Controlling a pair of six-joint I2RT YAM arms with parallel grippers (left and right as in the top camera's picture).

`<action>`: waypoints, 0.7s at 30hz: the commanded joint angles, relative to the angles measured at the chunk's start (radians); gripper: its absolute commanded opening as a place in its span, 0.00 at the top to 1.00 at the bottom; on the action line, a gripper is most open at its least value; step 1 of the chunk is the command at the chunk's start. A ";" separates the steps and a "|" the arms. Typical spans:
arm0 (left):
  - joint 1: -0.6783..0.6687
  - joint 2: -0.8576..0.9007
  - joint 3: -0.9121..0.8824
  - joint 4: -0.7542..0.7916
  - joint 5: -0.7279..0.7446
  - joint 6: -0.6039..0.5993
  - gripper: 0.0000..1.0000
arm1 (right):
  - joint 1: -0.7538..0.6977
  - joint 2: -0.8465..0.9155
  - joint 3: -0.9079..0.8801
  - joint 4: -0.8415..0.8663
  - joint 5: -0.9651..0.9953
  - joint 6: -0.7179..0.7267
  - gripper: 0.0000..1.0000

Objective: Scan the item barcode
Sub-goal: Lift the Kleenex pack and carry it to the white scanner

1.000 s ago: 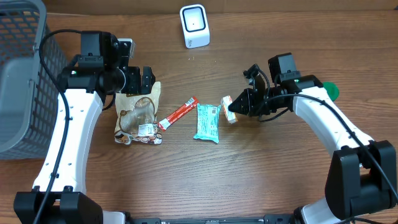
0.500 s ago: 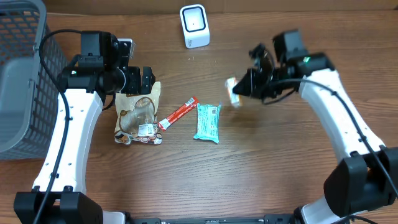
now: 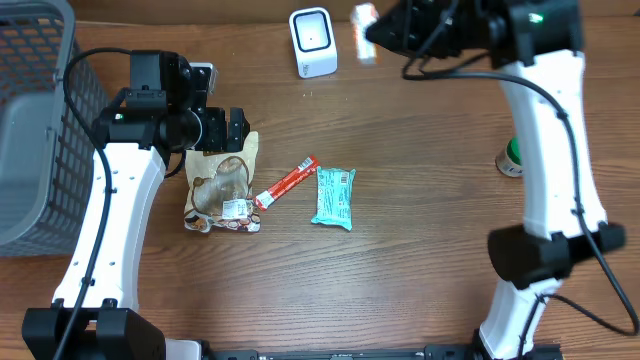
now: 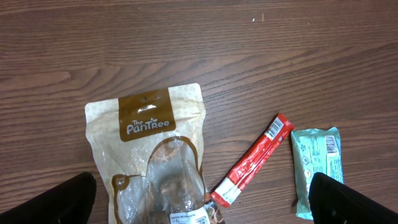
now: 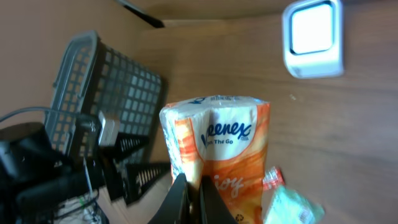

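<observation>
Tissue pack (image 5: 217,143) sits pinched by its lower end in your right gripper (image 5: 189,198), jaws narrow on it. It is held in the air at the 12 o'clock edge of the overhead view, just to the 3 o'clock side of the white scanner (image 3: 313,42). From overhead the pack is small, blurred and just inside the frame edge. In the right wrist view its printed orange face shows but no barcode can be made out, and its bottom is cut off behind the fingers. You cannot tell from any view which face is turned toward the scanner window. A green object (image 3: 512,157) at 3 o'clock is half hidden behind the right arm. Your left gripper (image 3: 236,128) hangs with jaws spread wide and nothing between them, over the top of the brown pouch (image 4: 149,143). Only its dark fingertips show, in the lower corners of its wrist view. At centre the red stick (image 4: 255,162) and teal bar (image 4: 317,168) lie just beside each other. The grey basket (image 3: 30,120) crowds the 9 o'clock edge. Bare wood lies open between the scanner and those centre items, and toward 5 o'clock.
</observation>
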 commanded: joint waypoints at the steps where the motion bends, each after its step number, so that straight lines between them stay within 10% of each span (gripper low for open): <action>1: 0.000 0.009 0.008 0.004 0.008 -0.011 0.00 | 0.033 0.101 0.023 0.071 -0.034 0.018 0.97; 21: 0.000 0.009 0.008 0.004 0.008 -0.011 0.00 | 0.062 0.515 0.023 0.712 -0.004 0.103 0.96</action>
